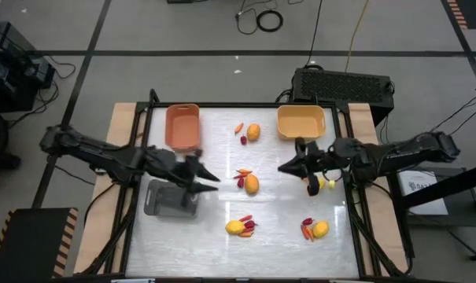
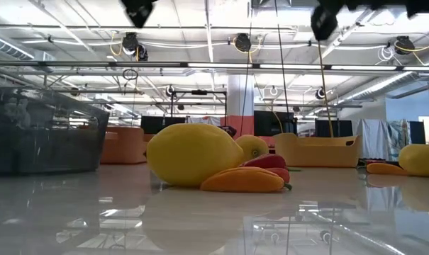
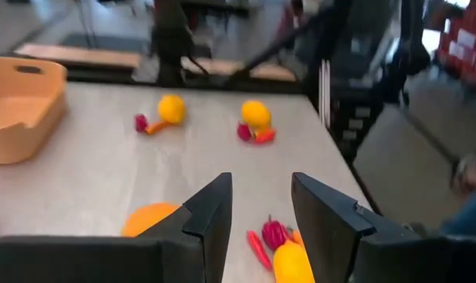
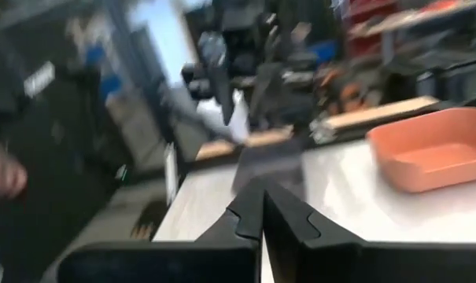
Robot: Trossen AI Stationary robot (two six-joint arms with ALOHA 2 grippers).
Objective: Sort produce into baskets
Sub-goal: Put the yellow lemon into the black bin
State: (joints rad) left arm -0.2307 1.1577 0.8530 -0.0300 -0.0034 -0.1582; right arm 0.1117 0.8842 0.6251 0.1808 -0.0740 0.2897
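Yellow-orange fruits, each with dark red and slim orange pieces beside it, lie in clusters on the white table: one at the far middle (image 1: 251, 132), one at the centre (image 1: 249, 182), two near the front (image 1: 239, 227) (image 1: 316, 229), and one under my right arm (image 1: 326, 183). The grey basket (image 1: 171, 196) is at the left, the salmon-orange basket (image 1: 182, 126) at the far left, and the yellow-orange basket (image 1: 300, 122) at the far right. My left gripper (image 1: 210, 179) (image 3: 261, 185) hovers open and empty just right of the grey basket. My right gripper (image 1: 285, 167) (image 4: 263, 189) hovers shut and empty right of the centre cluster.
A black box (image 1: 344, 85) stands behind the table's far right edge. Wooden strips (image 1: 123, 118) run along the table's left and right sides. In the low view the front cluster's big fruit (image 2: 189, 154) fills the middle, and parts of both arms show at the top edge.
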